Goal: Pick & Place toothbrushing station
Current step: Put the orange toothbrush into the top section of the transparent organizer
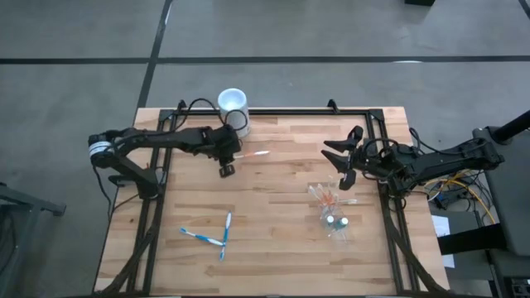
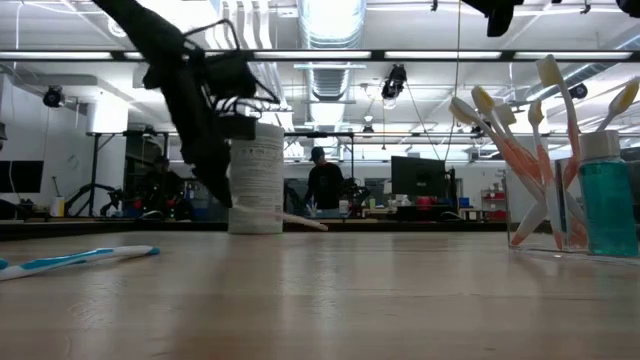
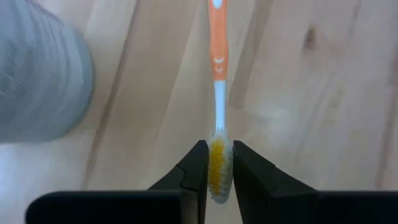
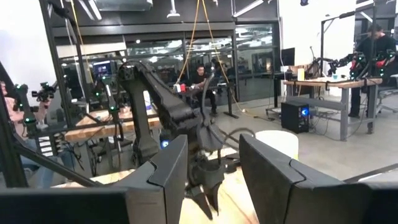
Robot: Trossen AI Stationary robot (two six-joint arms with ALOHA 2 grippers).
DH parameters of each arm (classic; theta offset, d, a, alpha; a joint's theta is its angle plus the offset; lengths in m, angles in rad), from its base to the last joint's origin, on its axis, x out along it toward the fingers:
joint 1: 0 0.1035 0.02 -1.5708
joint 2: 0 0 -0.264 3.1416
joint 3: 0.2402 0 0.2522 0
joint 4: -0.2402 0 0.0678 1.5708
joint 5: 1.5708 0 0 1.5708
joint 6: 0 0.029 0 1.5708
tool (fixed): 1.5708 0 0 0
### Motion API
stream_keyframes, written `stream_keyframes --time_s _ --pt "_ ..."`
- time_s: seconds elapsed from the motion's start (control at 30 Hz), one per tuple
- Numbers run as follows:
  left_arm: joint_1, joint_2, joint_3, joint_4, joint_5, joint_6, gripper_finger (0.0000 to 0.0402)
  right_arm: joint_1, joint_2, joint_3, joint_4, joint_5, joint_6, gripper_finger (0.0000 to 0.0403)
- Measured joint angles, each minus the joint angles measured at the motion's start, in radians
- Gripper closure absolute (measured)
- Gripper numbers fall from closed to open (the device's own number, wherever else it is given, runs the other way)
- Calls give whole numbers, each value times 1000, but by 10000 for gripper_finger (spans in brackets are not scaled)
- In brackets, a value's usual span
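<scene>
My left gripper [image 1: 234,157] is at the table's far middle, beside the opaque white cup [image 1: 233,103], shut on an orange-and-white toothbrush [image 1: 257,154]. The clear cup [image 1: 331,211] stands near the right edge with several orange-and-white toothbrushes [image 2: 510,150] upright in it and a teal bottle [image 2: 605,200]. Two blue-and-white toothbrushes [image 1: 211,236] lie flat on the table near its front left. Held up above the table's right side, my right gripper [image 1: 344,161] is open with nothing between its fingers. My left gripper pinches the toothbrush's bristle head [image 3: 217,163] between its two fingers [image 3: 194,168]. The fingers slant down from the table's left and close across the brush. The orange handle [image 3: 217,37] reaches away toward the table's right. Whether its far end [image 2: 305,223] touches the table, I cannot tell.
The white cup [image 2: 255,180] stands upright right behind my left gripper. A black frame rail [image 1: 290,112] runs along the table's far edge and down both sides. Bare wood [image 1: 273,207] lies between the blue brushes and the clear cup.
</scene>
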Motion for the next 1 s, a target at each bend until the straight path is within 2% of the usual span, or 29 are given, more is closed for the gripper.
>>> stream_keyframes --time_s 0.23,0.47,0.73,1.0 --pt "-49 0 240 -236 0 67 345 0 0 0 -95 27 6 264" --pt "-124 -1 504 -354 0 132 345 0 0 0 -145 28 8 264" --pt "-193 2 743 -361 -12 150 346 0 0 0 -145 27 7 264" --pt "-215 4 772 -206 -1 162 346 0 0 0 -143 27 8 264"
